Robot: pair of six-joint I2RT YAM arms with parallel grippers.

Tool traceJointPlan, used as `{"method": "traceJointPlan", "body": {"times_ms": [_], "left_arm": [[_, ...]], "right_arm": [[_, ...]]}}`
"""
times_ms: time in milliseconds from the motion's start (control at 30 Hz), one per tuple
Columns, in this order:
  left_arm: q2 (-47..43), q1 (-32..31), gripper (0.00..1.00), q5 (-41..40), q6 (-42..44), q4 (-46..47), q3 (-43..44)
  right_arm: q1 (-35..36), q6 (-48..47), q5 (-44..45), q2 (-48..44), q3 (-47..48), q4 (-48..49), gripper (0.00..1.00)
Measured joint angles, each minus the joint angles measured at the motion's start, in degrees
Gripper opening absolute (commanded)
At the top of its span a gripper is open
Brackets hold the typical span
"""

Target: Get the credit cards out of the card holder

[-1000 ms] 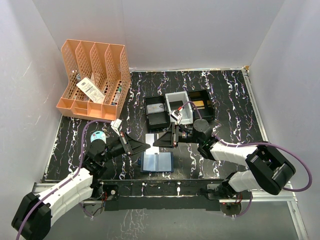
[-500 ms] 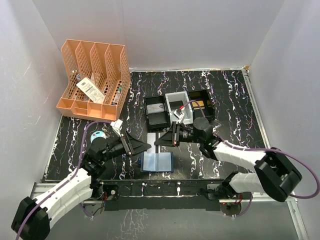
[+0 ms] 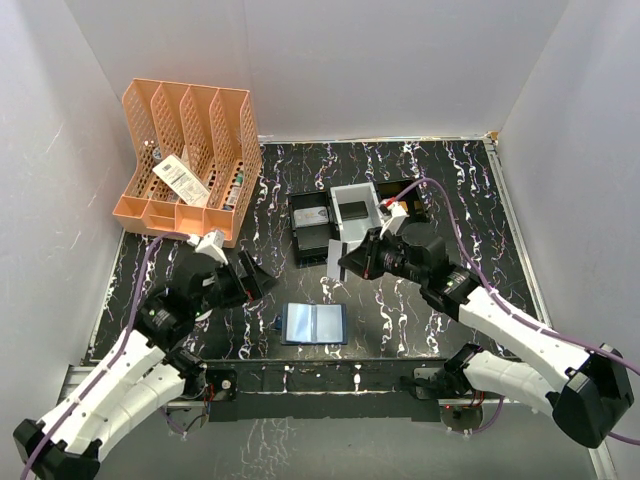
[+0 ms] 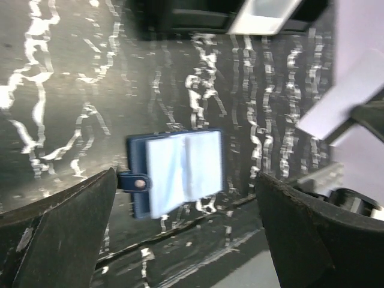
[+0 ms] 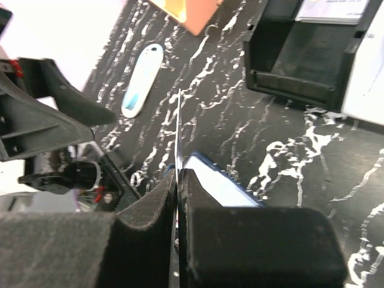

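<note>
Heads up, your left gripper (image 3: 250, 280) just let go. Its jaws are spread wide now, with nothing in them, and it's backed off toward the left side of the table (image 3: 450, 190). A second ago it was shut on a card in the air, handing it to the right gripper.

The right gripper (image 3: 347, 264) is clamped tight on a pale card (image 3: 336, 257). It has moved that card away, over toward the trays (image 3: 310, 235) at the far middle of the table. In the right wrist view the card sits edge-on between the pads, clear of the holder below.

The holder hasn't budged. It's lying open and flat near the middle of the table's near edge, and nothing is touching it.

My read is that this card is out and just needs setting down. You can't tell from here whether the slots hide another one, so I'd check before calling it done.
</note>
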Motion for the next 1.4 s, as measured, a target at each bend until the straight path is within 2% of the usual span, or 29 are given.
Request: {"method": "traceJointPlan", "body": {"times_ms": [200, 333, 400, 500, 600, 667, 833, 967, 1233, 1400], "left_arm": [[10.01, 0.02, 0.99, -7.69, 7.96, -9.53, 9.42], [16.0, 0.48, 0.99, -12.76, 14.47, -12.55, 16.13], [17.16, 2.56, 0.99, -14.1, 17.9, -12.79, 17.62], [17.9, 9.46, 0.99, -14.27, 22.23, -12.79, 17.92], [16.83, 17.49, 0.99, -15.37, 24.7, -10.82, 15.91], [13.86, 19.85, 0.99, -16.65, 25.35, -9.84, 12.9], [5.35, 20.06, 0.99, -16.63, 25.86, -9.05, 10.73], [0.81, 20.06, 0.99, -16.63, 26.18, -7.39, 10.29], [6.43, 20.06, 0.99, -16.24, 27.02, -6.99, 10.27], [4.83, 20.06, 0.99, -16.24, 27.23, -6.93, 10.14]], "right_arm": [[1.03, -7.19, 4.94, -0.17, 2.38, -5.07, 0.0], [4.96, -13.46, 11.37, 0.7, 5.2, -8.5, 0.0], [6.84, -16.37, 14.62, 0.74, 6.1, -9.2, 0.0], [9.18, -21.24, 19.78, 0.81, 6.64, -9.53, 0.0], [10.23, -27.58, 24.52, 2.16, 6.64, -9.4, 0.0], [10.38, -31.93, 26.93, 4.44, 6.64, -8.87, 0.0], [10.47, -42.62, 28.96, 11.47, 7.39, -5.64, 0.0], [10.47, -50.9, 28.2, 17.92, 11.93, -3.98, 0.0], [10.47, -61.94, 26.73, 30.67, 21.88, 0.48, 0.0], [10.47, -66.69, 28.0, 38.16, 25.81, 2.34, 0.0]]}}
